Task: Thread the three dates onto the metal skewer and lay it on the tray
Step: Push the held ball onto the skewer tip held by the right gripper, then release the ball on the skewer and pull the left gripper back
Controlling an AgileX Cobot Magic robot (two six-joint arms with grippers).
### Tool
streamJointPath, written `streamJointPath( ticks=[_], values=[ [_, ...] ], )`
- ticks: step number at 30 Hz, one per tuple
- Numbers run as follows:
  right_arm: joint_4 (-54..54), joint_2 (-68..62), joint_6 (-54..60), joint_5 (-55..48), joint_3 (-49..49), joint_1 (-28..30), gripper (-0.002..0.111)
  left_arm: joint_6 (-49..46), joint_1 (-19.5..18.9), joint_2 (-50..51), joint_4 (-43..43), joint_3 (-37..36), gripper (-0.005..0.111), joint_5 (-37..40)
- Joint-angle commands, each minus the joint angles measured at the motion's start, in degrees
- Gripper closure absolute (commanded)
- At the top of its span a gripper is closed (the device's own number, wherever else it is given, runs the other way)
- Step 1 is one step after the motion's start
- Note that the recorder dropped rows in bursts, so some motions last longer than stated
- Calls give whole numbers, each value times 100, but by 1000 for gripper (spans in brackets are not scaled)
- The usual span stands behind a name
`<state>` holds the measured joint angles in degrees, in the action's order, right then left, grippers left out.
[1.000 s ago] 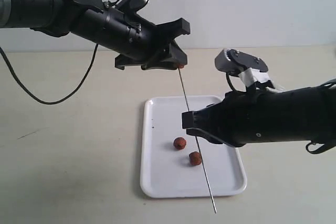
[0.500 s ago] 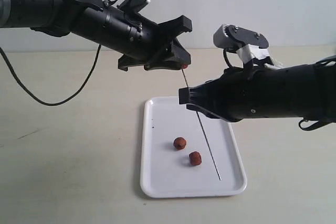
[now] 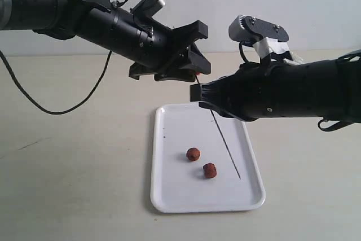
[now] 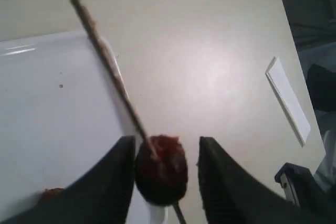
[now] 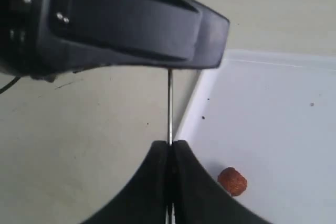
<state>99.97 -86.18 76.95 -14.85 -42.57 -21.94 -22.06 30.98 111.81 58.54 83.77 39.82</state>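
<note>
Right hand (image 5: 169, 156): fingers pressed together on the metal skewer (image 3: 225, 146), which runs straight out between the tips; the firm pinch keeps the thin rod from swivelling while fruit is pushed along it.
Skewer attitude: slanted over the tray (image 3: 169, 196), lower tip free above the tray's right half, upper end reaching to the left hand.
Left hand (image 4: 160, 174): jaws stand parted with one date (image 4: 161, 167) between them; the skewer passes through this date. Whether the fingers touch the date cannot be told.
Loose dates: two, one (image 3: 193, 153) near the tray's middle, the other (image 3: 210, 170) just beside it toward the near edge; neither threaded.
Tray: lies flat on the surface (image 3: 73, 184), under both hands, so a dropped date would likely land inside.
Judgement: first date on, two to go.
</note>
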Motion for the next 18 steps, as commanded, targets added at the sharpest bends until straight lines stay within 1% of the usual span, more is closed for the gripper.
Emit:
streamJointPath(
  ticks=[1,3,6,11,15,18],
  values=[
    [-3,7,95,13,-73,-2,108,-123,59,9,30,-48,54,23],
    [-3,7,95,13,-73,-2,108,-183,38,-15,30,-48,51,-63],
    [-3,7,95,178,-52,-2,108,-330,0,-70,30,-48,52,-126],
    [-3,7,152,1060,170,-2,108,-495,-27,-239,-74,-48,52,-140],
    [-3,55,294,1686,334,-2,108,-495,-27,-270,-213,-48,52,-1],
    [-3,182,250,1623,465,-2,108,-471,-4,-244,-574,-48,52,207]
  ],
)
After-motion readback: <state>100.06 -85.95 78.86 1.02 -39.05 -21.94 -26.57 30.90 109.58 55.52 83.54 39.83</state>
